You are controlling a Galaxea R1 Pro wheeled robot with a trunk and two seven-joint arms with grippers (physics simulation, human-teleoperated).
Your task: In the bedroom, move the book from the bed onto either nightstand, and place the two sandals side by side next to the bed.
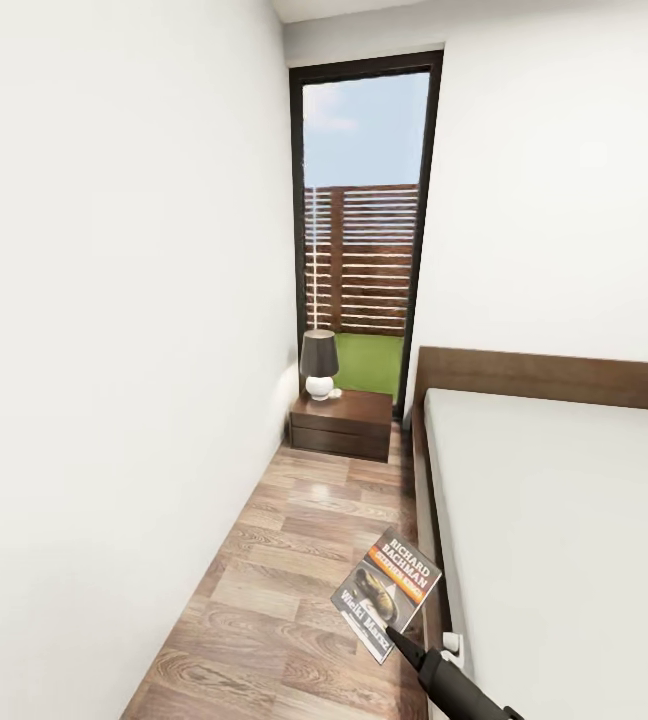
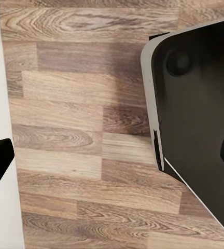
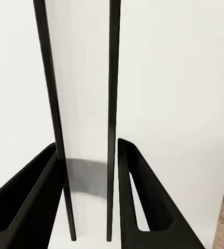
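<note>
Right arm (image 1: 464, 690) reaches up from the lower edge, its gripper (image 1: 396, 635) clamped on the book (image 1: 387, 594), held tilted above the floor (image 1: 264, 600) beside the bed (image 1: 554, 520); nightstand (image 1: 342, 422) well ahead; left gripper's (image 2: 112, 161) fingers spread wide

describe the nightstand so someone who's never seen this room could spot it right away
Look to the tall black-framed window at the far end of the wood floor. Below it, left of the bed's headboard, sits the nightstand, a low dark brown cabinet with drawer fronts. It alone carries a lamp with a dark shade.
</note>
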